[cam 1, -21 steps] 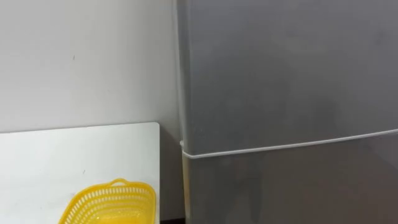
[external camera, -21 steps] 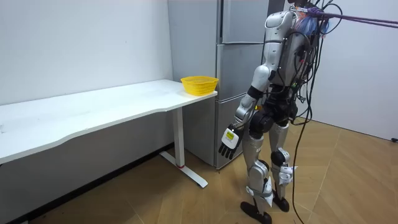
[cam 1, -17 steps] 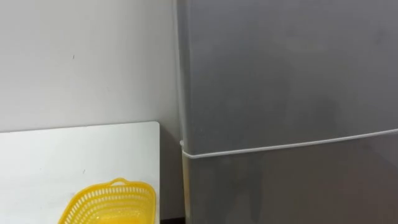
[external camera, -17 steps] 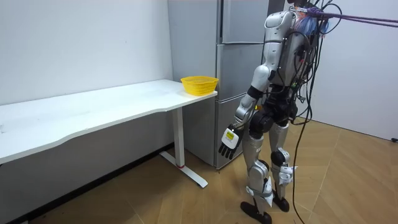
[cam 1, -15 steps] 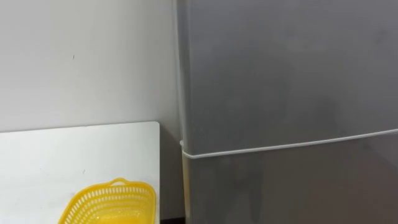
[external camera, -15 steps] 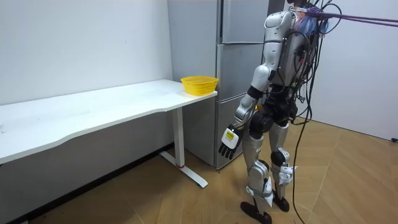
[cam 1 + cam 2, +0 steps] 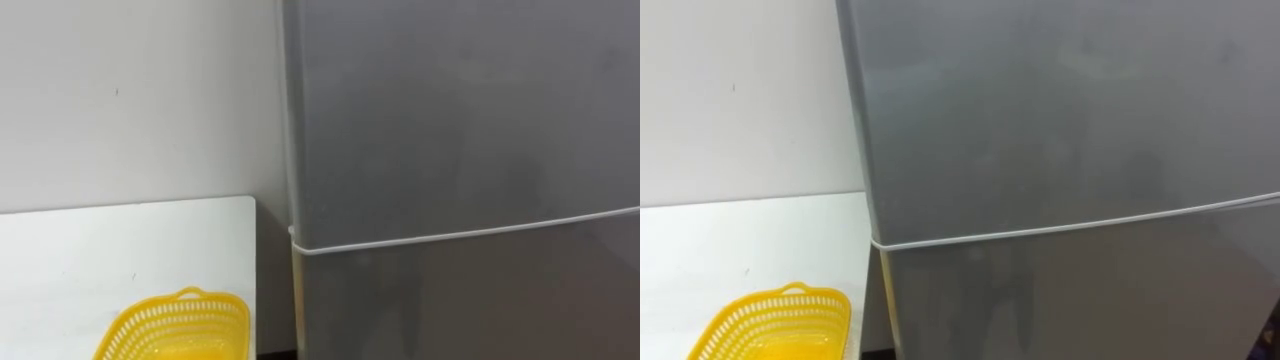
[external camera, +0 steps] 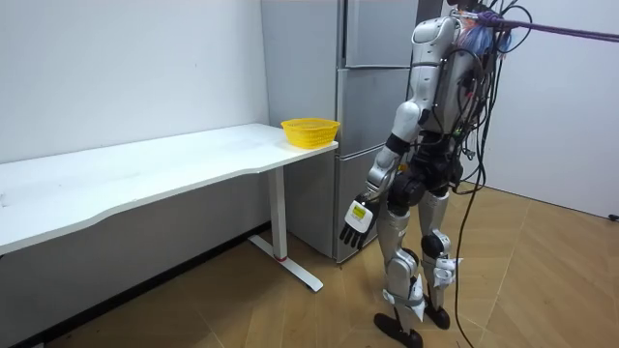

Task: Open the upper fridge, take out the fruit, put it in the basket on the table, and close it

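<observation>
Standing close before a tall grey smooth-fronted three-door fridge (image 8: 300,97), just beside the end of a long white desk (image 7: 120,240). Plain matt upper door (image 7: 450,110), shut flush; thin pale seam (image 7: 450,238) beneath it, then the next door (image 7: 470,300). No handle or grip recess seen on the front. Contents hidden behind the shut upper door; nothing retrieved yet. Likely rigid, slick to fingertips, held by a seal: calls for a firm, steady pull. Best hold probably the door's free vertical edge or its lower lip at the seam; hinge side not clear. Low by the thigh, left hand (image 8: 356,218) hanging with fingers loosely straight, holding nothing. Yellow plastic lattice basket (image 7: 175,325) at the desk's corner nearest the fridge.
</observation>
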